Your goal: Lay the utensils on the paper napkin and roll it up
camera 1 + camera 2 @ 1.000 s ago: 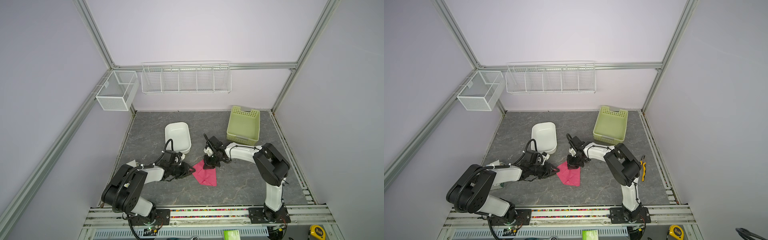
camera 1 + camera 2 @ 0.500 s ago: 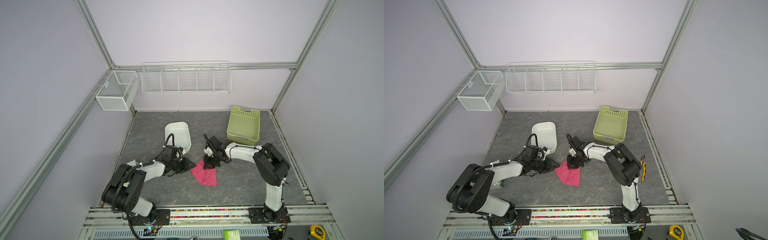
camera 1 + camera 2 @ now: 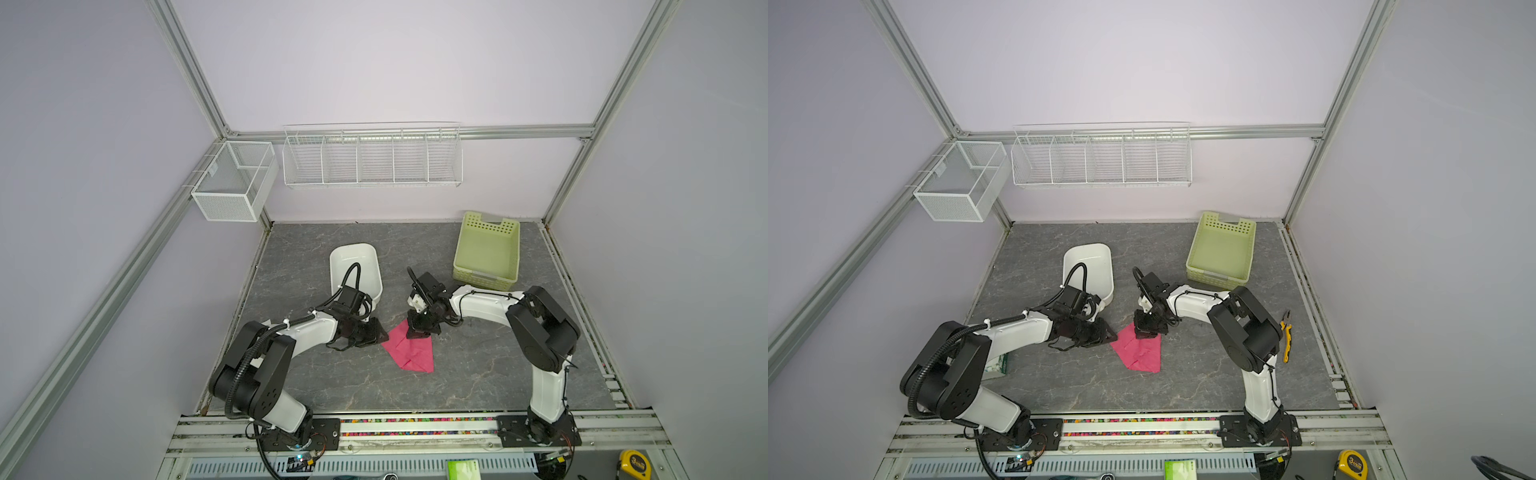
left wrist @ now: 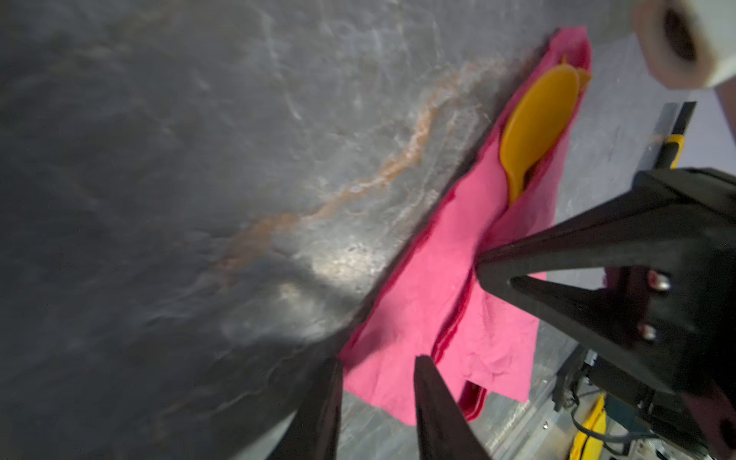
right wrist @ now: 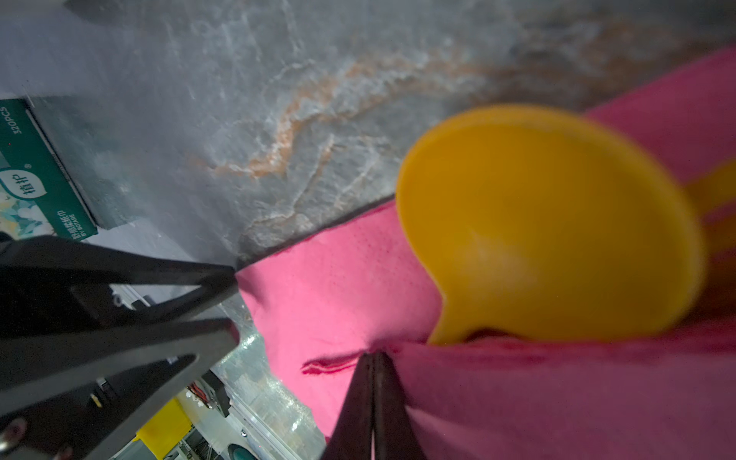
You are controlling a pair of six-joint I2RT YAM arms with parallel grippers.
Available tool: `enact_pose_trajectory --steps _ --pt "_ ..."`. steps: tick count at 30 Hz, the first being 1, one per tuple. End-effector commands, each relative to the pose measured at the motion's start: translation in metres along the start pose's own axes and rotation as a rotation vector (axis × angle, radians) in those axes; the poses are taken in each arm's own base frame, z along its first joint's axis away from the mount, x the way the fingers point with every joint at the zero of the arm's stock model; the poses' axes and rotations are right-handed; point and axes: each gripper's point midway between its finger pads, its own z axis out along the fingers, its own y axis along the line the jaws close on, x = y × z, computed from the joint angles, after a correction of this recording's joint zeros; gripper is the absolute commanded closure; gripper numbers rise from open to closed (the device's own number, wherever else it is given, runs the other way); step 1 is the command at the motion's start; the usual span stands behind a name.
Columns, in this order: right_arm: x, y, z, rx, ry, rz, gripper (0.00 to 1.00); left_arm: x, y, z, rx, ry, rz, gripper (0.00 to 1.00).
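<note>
The pink paper napkin (image 3: 409, 353) (image 3: 1140, 353) lies folded on the grey table between both arms. An orange spoon (image 4: 537, 119) (image 5: 549, 223) lies in the fold with its round bowl sticking out. A second orange utensil (image 5: 713, 187) shows beside it, and the rest is hidden under paper. My right gripper (image 3: 420, 333) (image 5: 374, 354) is shut, its tips down on the edge of the folded flap. Whether paper is pinched between them I cannot tell. My left gripper (image 3: 380, 334) (image 4: 378, 360) is open at the napkin's left corner, with nothing gripped.
A white tub (image 3: 355, 257) stands just behind my left wrist. A green basket (image 3: 488, 249) is at the back right. A tissue box (image 3: 996, 365) lies at the left edge, and yellow-handled pliers (image 3: 1285, 340) at the right edge. Wire racks hang on the walls.
My left gripper has drawn back a little from the napkin's left corner, toward the tub. The right gripper and the napkin have stayed where they were.
</note>
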Motion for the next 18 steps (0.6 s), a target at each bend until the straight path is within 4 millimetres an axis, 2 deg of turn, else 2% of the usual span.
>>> enact_pose_trajectory --steps 1,4,6,15,18 --pt "0.008 -0.022 0.002 0.083 0.030 0.025 0.93 0.014 0.015 0.009 -0.097 0.050 0.013 0.68" --pt "0.009 -0.022 0.002 0.082 0.029 0.024 0.93 0.019 0.019 0.014 -0.134 0.056 0.019 0.68" --pt "0.009 -0.022 0.002 0.083 0.030 0.022 0.93 0.020 0.014 0.017 -0.106 0.059 0.015 0.67" --pt "0.009 -0.022 0.003 0.083 0.032 0.024 0.93 0.018 -0.028 0.022 0.171 0.039 -0.047 0.66" --pt "0.010 -0.023 0.003 0.083 0.033 0.023 0.93 0.020 -0.034 0.020 0.219 0.025 -0.086 0.64"
